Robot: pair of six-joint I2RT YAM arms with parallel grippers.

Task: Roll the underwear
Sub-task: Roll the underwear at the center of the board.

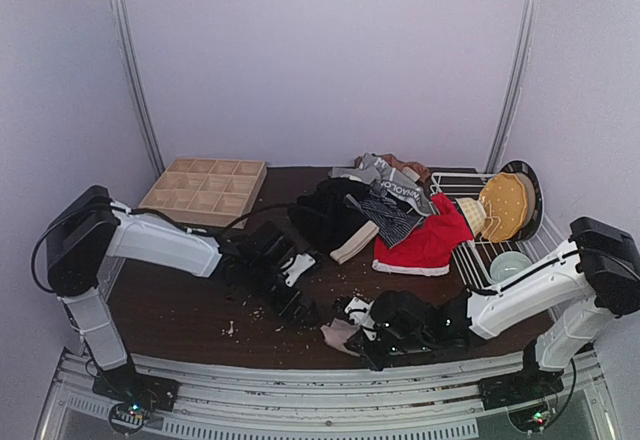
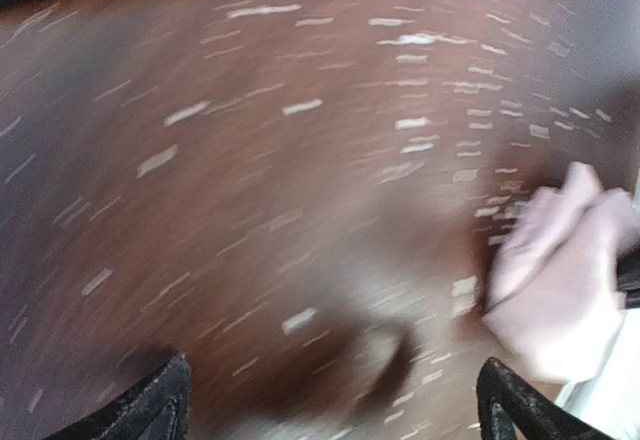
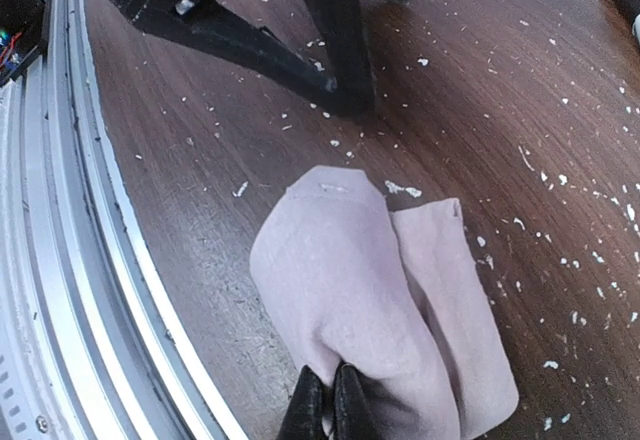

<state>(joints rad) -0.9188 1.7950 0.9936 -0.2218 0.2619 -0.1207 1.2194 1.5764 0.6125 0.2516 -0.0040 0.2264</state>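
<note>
The pale pink underwear (image 3: 370,310) is mid-roll, I judge: it lies bunched near the middle of the surface's (image 1: 170,305) near edge, the right claw (image 3: 325,405) pinching its hem. The left claw (image 2: 335,410) hangs spread wide just beside it, holding nothing. Next the left should pin the loose flap so the right can turn the cloth over tightly.

dark wood surface (image 1: 180,305), white crumbs (image 3: 400,189) all over: grid tray (image 1: 205,188) back-left, dark underwear heap (image 1: 335,215) and red garment (image 1: 428,245) mid-back, wire rack (image 1: 482,258) right, pink-beige brief (image 1: 339,335) at front edge
</note>
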